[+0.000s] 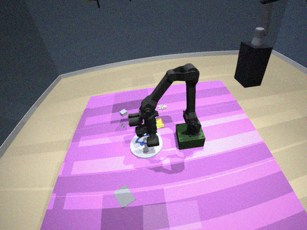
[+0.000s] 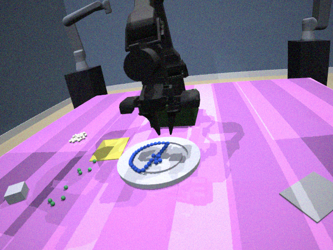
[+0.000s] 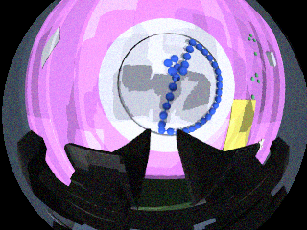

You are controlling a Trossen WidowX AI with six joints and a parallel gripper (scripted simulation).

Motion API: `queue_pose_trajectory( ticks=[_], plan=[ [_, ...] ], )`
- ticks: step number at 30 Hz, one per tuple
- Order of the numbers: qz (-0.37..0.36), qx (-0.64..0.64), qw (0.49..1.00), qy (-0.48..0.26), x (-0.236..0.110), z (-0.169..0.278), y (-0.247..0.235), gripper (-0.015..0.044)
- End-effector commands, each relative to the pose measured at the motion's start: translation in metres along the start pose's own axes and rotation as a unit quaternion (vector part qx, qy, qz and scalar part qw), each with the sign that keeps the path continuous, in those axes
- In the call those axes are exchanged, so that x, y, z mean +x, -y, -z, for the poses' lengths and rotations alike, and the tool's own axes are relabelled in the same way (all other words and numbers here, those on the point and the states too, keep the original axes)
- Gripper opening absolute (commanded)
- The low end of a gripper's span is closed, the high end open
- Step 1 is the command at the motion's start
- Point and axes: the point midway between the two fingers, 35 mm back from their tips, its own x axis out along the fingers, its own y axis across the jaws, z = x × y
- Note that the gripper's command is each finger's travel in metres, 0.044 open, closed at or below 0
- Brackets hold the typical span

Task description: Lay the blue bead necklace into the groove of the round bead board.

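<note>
The gripper (image 2: 164, 133) hangs above the far rim of the board (image 2: 171, 176), fingers drawn near together on nothing. Just below and toward the camera lies the necklace (image 2: 146, 159): one side follows the groove (image 2: 185, 153), the other cuts straight across the board's middle.

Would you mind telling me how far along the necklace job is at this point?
Done: the blue necklace lies on the round board, and one arc follows the groove. In hand: nothing; the end effector hangs above the board's rim with its fingers drawn close, gripping nothing. Left: a straight run of beads and a small clump cross the board's middle, so most of the groove is unfilled.
</note>
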Motion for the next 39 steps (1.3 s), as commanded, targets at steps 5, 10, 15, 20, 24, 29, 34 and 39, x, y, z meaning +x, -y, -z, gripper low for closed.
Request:
queue_pose_trajectory(
  ticks=[5, 10, 15, 20, 24, 29, 34, 39],
  plan=[
    [0.000, -0.001, 1.000, -0.001, 0.009, 0.000, 0.000, 0.0120],
    [0.000, -0.002, 1.000, -0.003, 0.018, 0.001, 0.000, 0.0120],
    [0.000, -0.002, 1.000, -0.004, 0.026, 0.002, 0.000, 0.0120],
    [0.000, -0.003, 1.000, -0.005, 0.032, 0.003, 0.000, 0.0120],
    [0.000, -0.003, 1.000, -0.005, 0.032, 0.003, 0.000, 0.0120],
    [0.000, 0.000, 1.000, -0.002, 0.029, 0.001, 0.000, 0.0041],
    [0.000, 0.000, 1.000, -0.002, 0.029, 0.001, 0.000, 0.0000],
    [0.000, 0.000, 1.000, -0.002, 0.029, 0.001, 0.000, 0.0000]
  ],
)
